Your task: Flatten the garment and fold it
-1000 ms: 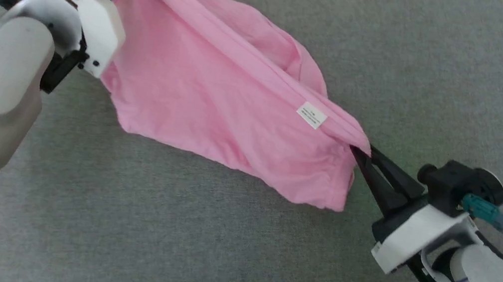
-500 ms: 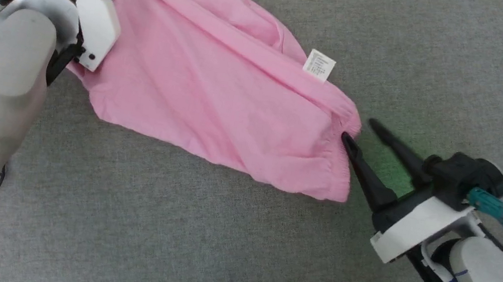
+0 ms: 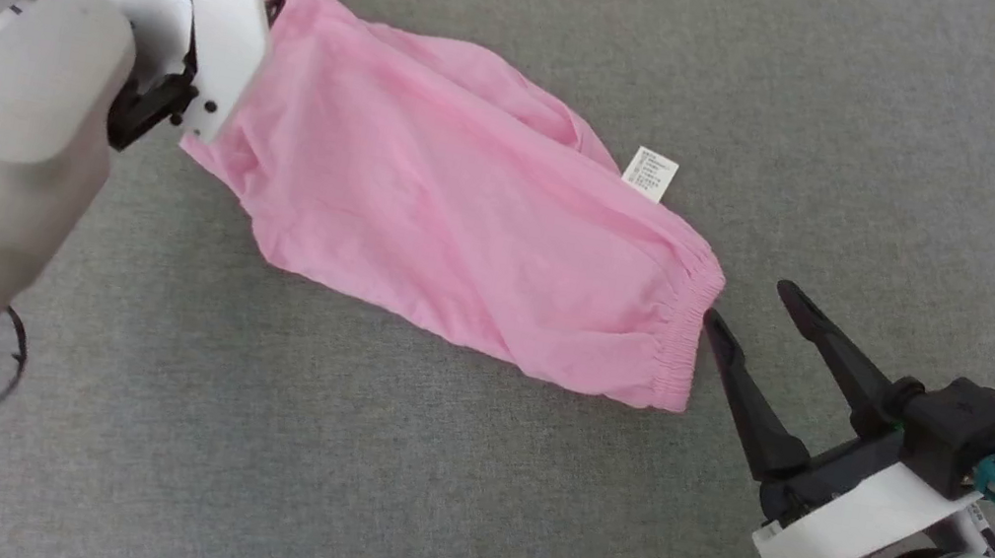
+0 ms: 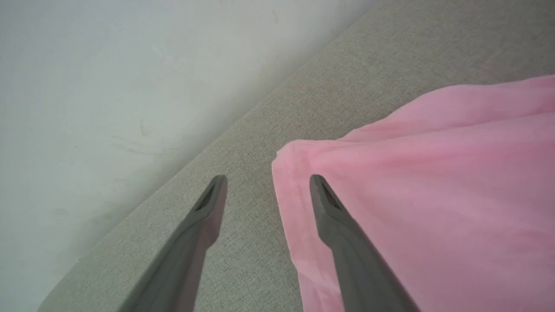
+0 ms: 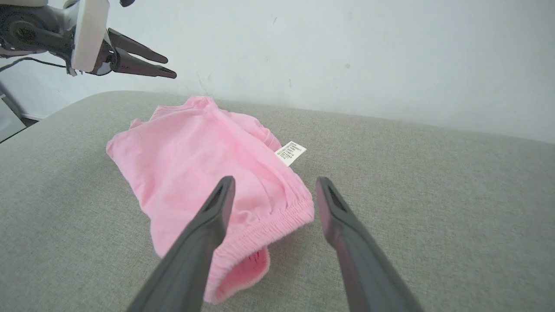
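The garment (image 3: 466, 224) is thin pink cloth, matt and softly wrinkled, its hem puckered by elastic. Its label (image 3: 651, 174) is white and printed. The upholstered surface (image 3: 327, 472) beneath is coarse grey weave. The right pincer (image 3: 748, 302) has matt dark plastic fingers (image 3: 754, 414). The wall (image 5: 347, 52) is smooth, scuffed paint.
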